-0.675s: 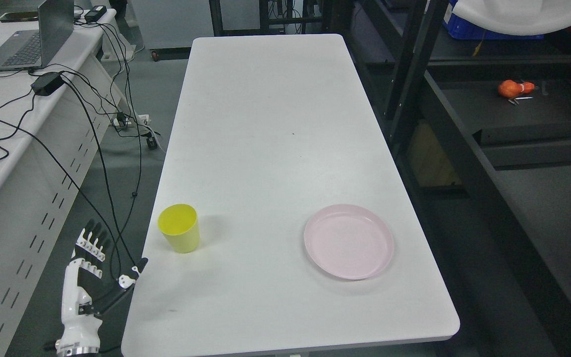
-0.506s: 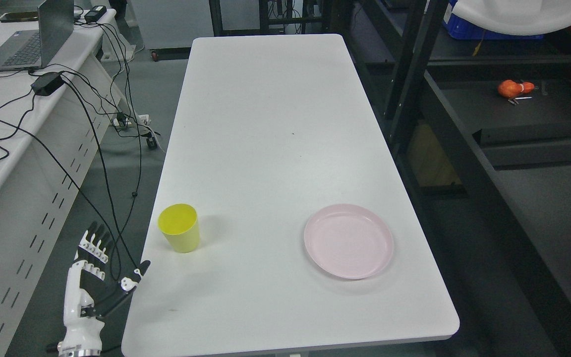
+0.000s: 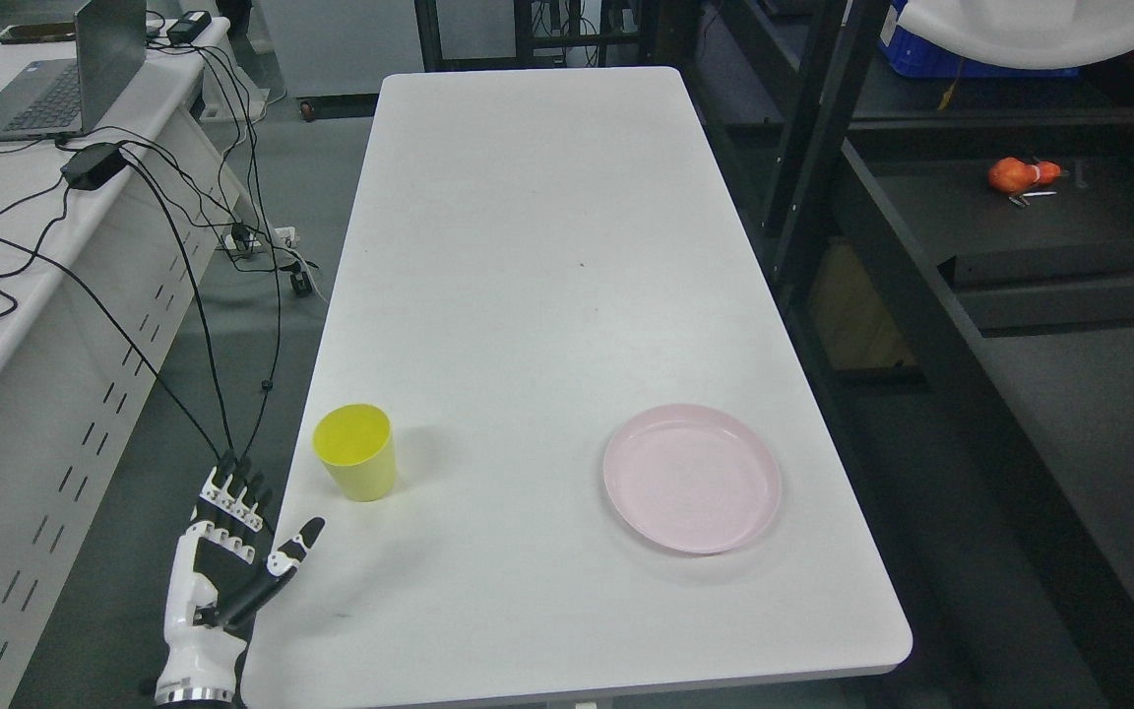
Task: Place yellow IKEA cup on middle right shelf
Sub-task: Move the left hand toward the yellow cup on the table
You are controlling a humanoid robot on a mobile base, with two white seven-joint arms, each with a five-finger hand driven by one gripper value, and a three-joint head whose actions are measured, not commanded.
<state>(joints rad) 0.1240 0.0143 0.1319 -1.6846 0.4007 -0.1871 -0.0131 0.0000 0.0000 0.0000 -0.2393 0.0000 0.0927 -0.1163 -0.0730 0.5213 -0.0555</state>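
Observation:
The yellow cup point(image 3: 355, 451) stands upright on the white table point(image 3: 537, 295), near its left edge toward the front. My left hand point(image 3: 232, 561) hangs just off the table's front left corner, below and to the left of the cup, apart from it. Its fingers point(image 3: 232, 492) are spread and its thumb points toward the table; it holds nothing. The dark shelf unit point(image 3: 1039, 256) stands along the table's right side. My right arm does not show.
A pink plate point(image 3: 692, 478) lies on the table's front right. An orange object point(image 3: 1020, 175) sits on a shelf board at the right. Black cables point(image 3: 183, 295) hang beside the table's left edge, next to a desk with a laptop point(image 3: 55, 79).
My left hand has moved right and a little down, closer to the table's corner and the cup. Cup and plate have stayed put.

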